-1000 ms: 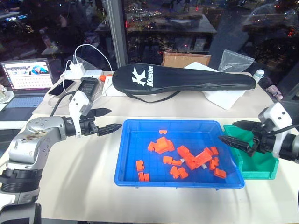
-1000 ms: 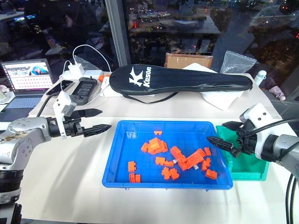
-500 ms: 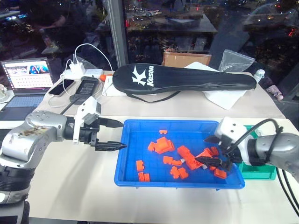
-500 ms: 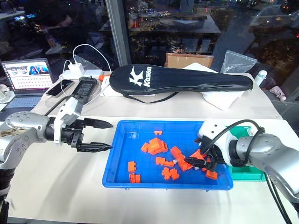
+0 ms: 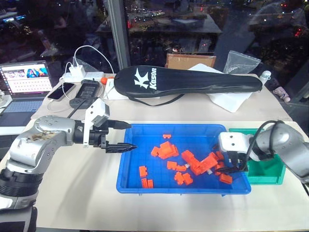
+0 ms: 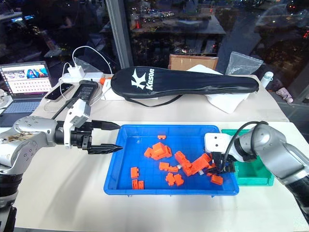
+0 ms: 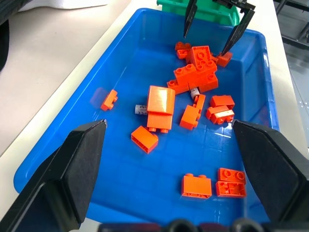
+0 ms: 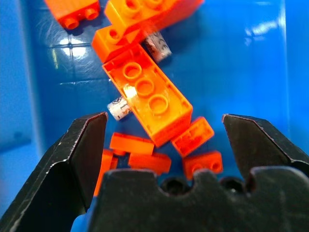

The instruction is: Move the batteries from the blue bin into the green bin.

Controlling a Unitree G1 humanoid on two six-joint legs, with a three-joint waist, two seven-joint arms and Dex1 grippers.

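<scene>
hovering right hand (image 5: 226,166), fingers spread, over batteries (image 8: 119,108) in blue bin (image 5: 145,181)

blue bin (image 5: 130,162): bright blue | green bin (image 5: 270,169): green | blocks (image 5: 164,151): orange | batteries (image 8: 119,108): silvery-grey

In the right wrist view, 2 batteries (image 8: 120,107) lie mostly buried under the orange blocks (image 8: 147,94): of each, just 1 printed end pokes out, one beside the long block and another (image 8: 157,44) above it. From the head views they are too small to pick out among the pile. The green bin (image 5: 263,166) is partly covered by the right arm, so its inside cannot be read. The laptop (image 5: 24,84) is cut by the picture's edge.
</scene>
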